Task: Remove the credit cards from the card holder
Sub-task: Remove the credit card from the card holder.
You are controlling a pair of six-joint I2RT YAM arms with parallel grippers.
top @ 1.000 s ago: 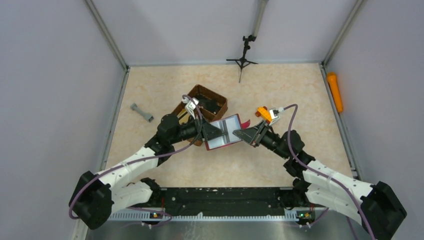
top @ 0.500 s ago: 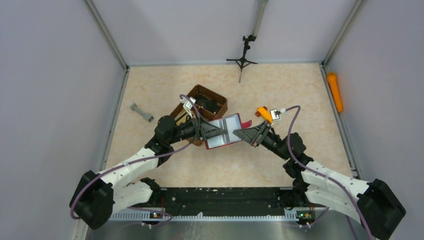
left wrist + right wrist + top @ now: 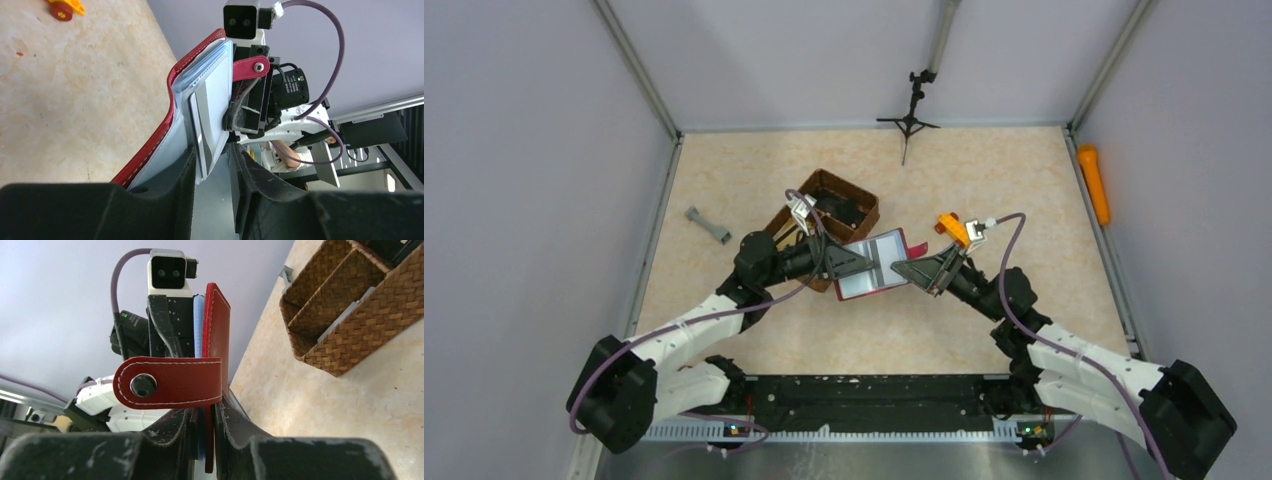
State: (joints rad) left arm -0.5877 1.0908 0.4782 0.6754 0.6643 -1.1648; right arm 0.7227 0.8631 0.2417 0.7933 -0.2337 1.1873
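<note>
The dark red card holder (image 3: pixel 876 268) hangs open above the table between my two grippers. In the left wrist view its red edge (image 3: pixel 170 115) curves up, and silver-grey and bluish credit cards (image 3: pixel 212 110) stick out of its pocket. My left gripper (image 3: pixel 212 150) is part open around the lower edge of these cards; in the top view it (image 3: pixel 856 262) is at the holder's left half. My right gripper (image 3: pixel 202 415) is shut on the holder's red flap (image 3: pixel 217 340), just under the snap tab (image 3: pixel 170 382); in the top view it (image 3: pixel 906 270) is at the holder's right side.
A brown woven basket (image 3: pixel 829 215) stands just behind the left arm and also shows in the right wrist view (image 3: pixel 350 315). A grey dumbbell-shaped piece (image 3: pixel 708 225) lies far left. A yellow-orange toy (image 3: pixel 949 225), an orange cylinder (image 3: pixel 1093 183) and a black tripod (image 3: pixel 911 115) are further off.
The left arm has shifted very slightly. The card holder stays held by the right gripper in about the same place.
</note>
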